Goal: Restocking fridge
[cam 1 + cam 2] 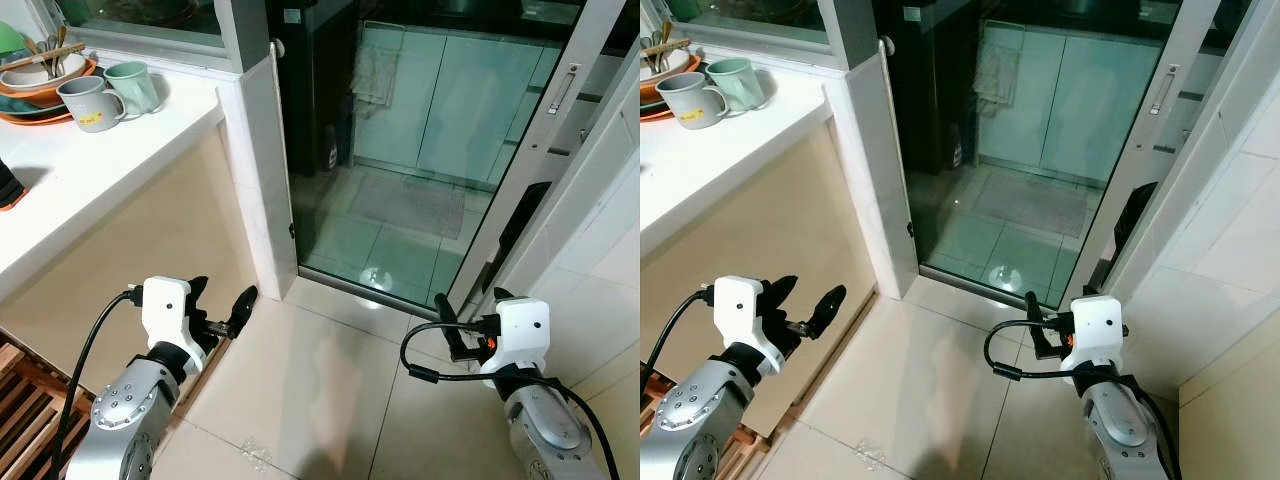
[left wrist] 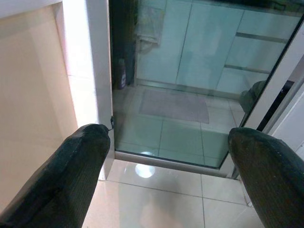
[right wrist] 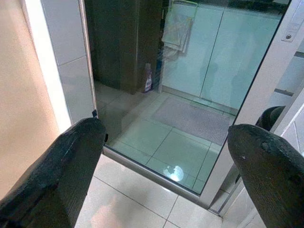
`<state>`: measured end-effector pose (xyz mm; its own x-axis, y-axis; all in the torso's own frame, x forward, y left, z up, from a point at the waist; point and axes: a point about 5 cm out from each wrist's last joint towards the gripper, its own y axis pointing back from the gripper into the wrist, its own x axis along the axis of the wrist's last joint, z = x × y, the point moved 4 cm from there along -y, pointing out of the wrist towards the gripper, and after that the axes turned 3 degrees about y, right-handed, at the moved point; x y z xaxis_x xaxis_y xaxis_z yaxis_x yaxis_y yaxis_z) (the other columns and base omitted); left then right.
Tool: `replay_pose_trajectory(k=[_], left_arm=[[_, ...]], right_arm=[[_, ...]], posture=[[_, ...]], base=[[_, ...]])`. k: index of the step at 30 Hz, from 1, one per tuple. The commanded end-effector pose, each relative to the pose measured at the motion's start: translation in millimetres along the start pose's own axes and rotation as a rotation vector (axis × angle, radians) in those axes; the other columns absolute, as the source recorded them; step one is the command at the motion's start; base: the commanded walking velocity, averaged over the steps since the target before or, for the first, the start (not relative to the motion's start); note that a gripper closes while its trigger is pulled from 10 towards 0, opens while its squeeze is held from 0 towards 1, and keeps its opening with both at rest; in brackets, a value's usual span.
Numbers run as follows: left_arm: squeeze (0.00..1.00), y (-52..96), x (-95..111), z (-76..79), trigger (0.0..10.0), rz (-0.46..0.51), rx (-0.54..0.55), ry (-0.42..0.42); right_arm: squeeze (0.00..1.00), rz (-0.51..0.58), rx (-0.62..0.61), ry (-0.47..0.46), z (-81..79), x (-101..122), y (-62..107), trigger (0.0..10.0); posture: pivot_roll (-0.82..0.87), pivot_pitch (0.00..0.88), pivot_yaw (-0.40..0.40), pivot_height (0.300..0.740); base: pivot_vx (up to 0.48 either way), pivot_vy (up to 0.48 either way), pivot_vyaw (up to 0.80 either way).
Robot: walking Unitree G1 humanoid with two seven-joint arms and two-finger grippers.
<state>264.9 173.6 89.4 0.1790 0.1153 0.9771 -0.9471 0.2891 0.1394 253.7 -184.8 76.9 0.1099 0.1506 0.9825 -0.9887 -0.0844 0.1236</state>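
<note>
Black fingers spread wide and empty on both the left gripper (image 1: pixel 222 305) and right gripper (image 1: pixel 470 318), low over pale floor tiles (image 1: pixel 320 390), glass door (image 1: pixel 420 150) just beyond, mugs (image 1: pixel 110 95) far left on the white counter (image 1: pixel 110 160), fridge not identifiable.

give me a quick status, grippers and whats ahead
Left gripper open, empty, low beside the counter. Right gripper open, empty. No fridge seen yet. Glass door ahead across the doorway.
</note>
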Motion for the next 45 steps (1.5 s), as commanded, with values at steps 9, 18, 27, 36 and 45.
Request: replay_pose_trajectory(k=[9, 18, 27, 36, 45], left_arm=[[0.0, -122.4, 52.9, 49.7, 10.0, 0.069, 0.002, -0.103], [0.0, -135.1, 52.6, 58.1, 10.0, 0.08, -0.015, -0.213], [0.0, -90.5, 46.1, 33.7, 10.0, 0.094, -0.022, -0.355], [1.0, -88.4, 38.5, 32.6, 10.0, 0.104, -0.002, -0.254], [1.0, -93.1, 38.8, 24.5, 10.0, 0.085, 0.053, -0.205]], right_arm=[[0.0, 0.199, -0.017, -0.099, -8.9, 90.3, -106.3, 10.0], [0.0, 0.148, -0.031, -0.07, -5.0, 75.0, -112.2, 10.0], [0.0, 0.187, -0.072, 0.059, 18.0, 70.2, -65.1, 10.0], [1.0, 0.206, -0.158, -0.111, 29.2, 63.1, -58.9, 10.0], [1.0, 0.186, -0.06, -0.095, 10.3, 60.1, -61.5, 10.0]], posture=[[-0.19, 0.0, 0.048, 0.74], [-0.19, 0.0, 0.038, 0.74], [-0.18, 0.0, 0.024, 0.74], [-0.19, 0.0, 0.034, 0.74], [-0.2, 0.0, 0.052, 0.74]], base=[[0.0, 0.0, 0.0], [0.0, 0.0, 0.0], [0.0, 0.0, 0.0], [0.0, 0.0, 0.0], [0.0, 0.0, 0.0]])
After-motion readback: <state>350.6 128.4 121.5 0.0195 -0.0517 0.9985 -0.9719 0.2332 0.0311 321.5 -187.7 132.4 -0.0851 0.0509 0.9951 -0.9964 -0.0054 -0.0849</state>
